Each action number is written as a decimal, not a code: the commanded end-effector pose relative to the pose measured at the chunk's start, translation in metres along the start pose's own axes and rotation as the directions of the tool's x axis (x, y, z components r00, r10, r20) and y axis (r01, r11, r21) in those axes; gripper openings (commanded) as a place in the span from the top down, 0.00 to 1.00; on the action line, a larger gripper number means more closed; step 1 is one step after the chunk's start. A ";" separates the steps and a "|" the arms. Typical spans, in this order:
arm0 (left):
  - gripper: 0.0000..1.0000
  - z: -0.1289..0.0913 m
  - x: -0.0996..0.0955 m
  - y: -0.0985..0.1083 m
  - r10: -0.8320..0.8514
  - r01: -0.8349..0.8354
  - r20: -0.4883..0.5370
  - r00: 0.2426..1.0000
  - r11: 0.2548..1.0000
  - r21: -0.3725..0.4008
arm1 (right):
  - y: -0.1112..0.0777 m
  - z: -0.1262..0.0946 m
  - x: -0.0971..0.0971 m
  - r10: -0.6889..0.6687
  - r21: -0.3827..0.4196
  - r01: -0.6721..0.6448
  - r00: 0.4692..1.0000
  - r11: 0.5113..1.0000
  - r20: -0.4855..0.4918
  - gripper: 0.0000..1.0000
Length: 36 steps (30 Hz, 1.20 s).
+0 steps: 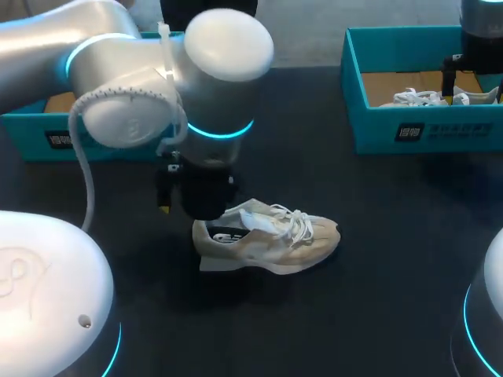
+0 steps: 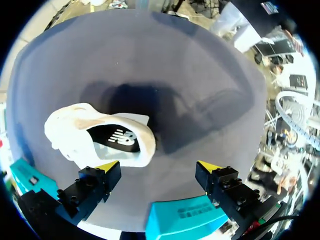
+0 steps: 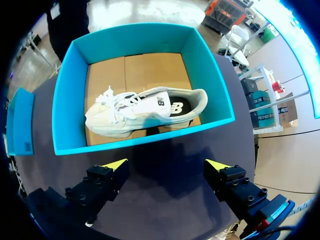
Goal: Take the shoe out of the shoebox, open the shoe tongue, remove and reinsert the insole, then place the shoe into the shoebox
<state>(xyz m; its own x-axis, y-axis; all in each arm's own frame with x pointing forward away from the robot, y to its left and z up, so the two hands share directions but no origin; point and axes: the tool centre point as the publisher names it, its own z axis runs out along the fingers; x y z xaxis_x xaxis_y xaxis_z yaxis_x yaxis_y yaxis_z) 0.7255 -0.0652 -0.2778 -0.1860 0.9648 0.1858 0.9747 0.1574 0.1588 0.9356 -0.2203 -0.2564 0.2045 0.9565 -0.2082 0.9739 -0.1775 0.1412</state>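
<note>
A beige shoe (image 1: 267,239) with white laces stands on its sole in the middle of the dark table. My left arm (image 1: 212,94) hangs over its heel. In the left wrist view the shoe (image 2: 75,132) shows its black insole (image 2: 117,137), just ahead of one finger; my left gripper (image 2: 159,167) is open and holds nothing. A second shoe (image 3: 145,110) lies in the teal shoebox (image 3: 65,100) at the back right. My right gripper (image 3: 166,165) is open above the table just in front of that box.
Another teal shoebox (image 1: 35,129) stands at the back left, partly hidden by my left arm. The right shoebox (image 1: 424,129) takes up the back right corner. Bare dark table lies in front of and to the right of the beige shoe.
</note>
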 end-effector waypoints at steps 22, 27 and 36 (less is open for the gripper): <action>0.00 -0.002 0.108 0.014 -0.468 0.428 0.126 0.875 0.868 0.253 | -0.001 0.000 0.000 0.002 -0.003 -0.002 1.000 1.000 -0.001 0.00; 0.00 0.006 0.125 0.013 -0.532 0.475 0.145 0.834 0.828 0.298 | -0.001 0.000 0.000 0.002 -0.003 -0.002 1.000 1.000 -0.001 0.00; 0.00 0.015 0.142 0.017 -0.568 0.513 0.107 0.816 0.796 0.322 | -0.001 0.000 0.000 0.002 -0.003 -0.002 1.000 1.000 -0.001 0.00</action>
<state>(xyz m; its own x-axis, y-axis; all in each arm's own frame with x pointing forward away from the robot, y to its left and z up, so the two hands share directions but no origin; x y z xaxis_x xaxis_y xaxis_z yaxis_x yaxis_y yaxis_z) 0.7206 0.0729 -0.2621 -0.6858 0.7244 0.0694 0.7190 0.6893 -0.0890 0.9356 -0.2204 -0.2564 0.2047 0.9564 -0.2082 0.9739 -0.1776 0.1413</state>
